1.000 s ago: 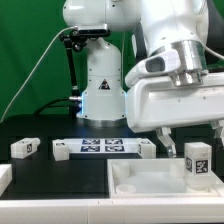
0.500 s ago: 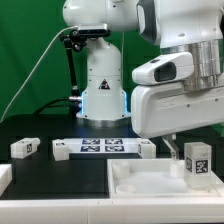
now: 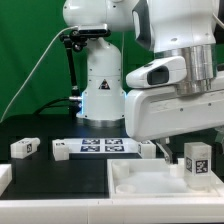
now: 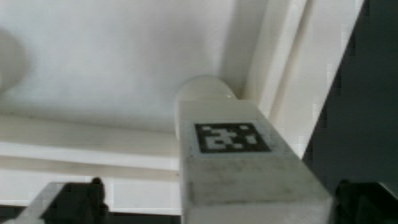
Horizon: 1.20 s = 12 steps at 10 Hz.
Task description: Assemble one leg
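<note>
A leg [image 3: 197, 160], a small white post with a square tag, stands upright in the white tray [image 3: 140, 185] at the exterior view's right. My gripper [image 3: 172, 148] hangs around its top, largely hidden by the hand body. In the wrist view the leg [image 4: 231, 150] fills the middle, tag facing the camera. My gripper [image 4: 217, 205] is open. One dark fingertip [image 4: 71, 200] stands clear of the leg and the other fingertip [image 4: 368, 205] is close beside it.
A second leg [image 3: 25, 147] lies on the black table at the exterior view's left. The marker board [image 3: 100, 147] lies in the middle, with small white pieces at each end. The robot base [image 3: 100, 80] stands behind.
The hand has barely shifted over the tray. The upright leg has not moved.
</note>
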Available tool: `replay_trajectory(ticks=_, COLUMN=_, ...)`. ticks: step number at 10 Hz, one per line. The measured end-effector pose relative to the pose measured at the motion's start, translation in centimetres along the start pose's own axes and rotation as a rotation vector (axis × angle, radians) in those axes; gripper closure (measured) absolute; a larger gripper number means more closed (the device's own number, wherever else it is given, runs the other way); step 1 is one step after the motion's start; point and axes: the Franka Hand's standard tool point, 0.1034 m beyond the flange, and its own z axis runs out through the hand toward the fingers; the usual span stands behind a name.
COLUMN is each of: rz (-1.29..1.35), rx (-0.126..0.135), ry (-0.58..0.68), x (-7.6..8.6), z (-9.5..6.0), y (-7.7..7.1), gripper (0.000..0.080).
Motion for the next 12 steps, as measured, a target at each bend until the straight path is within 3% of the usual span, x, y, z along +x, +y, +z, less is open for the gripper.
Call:
replay_trajectory(ticks=1, rz=0.0, rx=0.0, ry=0.0, x=-0.01, z=0.01, y=0.01, gripper=0.025)
replay_trajectory(ticks=2, rz=0.0, rx=0.0, ry=0.0, x=-0.01, z=0.01, y=0.02, gripper=0.025)
replay_trajectory(ticks=3, rz=0.012, rx=0.001, ry=0.0, x=-0.01, z=0.02, y=0.0, gripper=0.0432)
replay_trajectory(ticks=4, rz=0.034, rx=0.001, ry=0.0, x=-0.01, z=0.02, y=0.0, gripper=0.0511)
replay_trajectory(ticks=7, rz=0.238, rx=0.008, ry=0.003, x=0.06, z=0.11, y=-0.24, gripper=0.0511)
replay_trajectory(ticks=12, rz=0.828, rx=-0.012, ry=0.019, x=0.21, z=0.15, y=-0.13, gripper=0.0509)
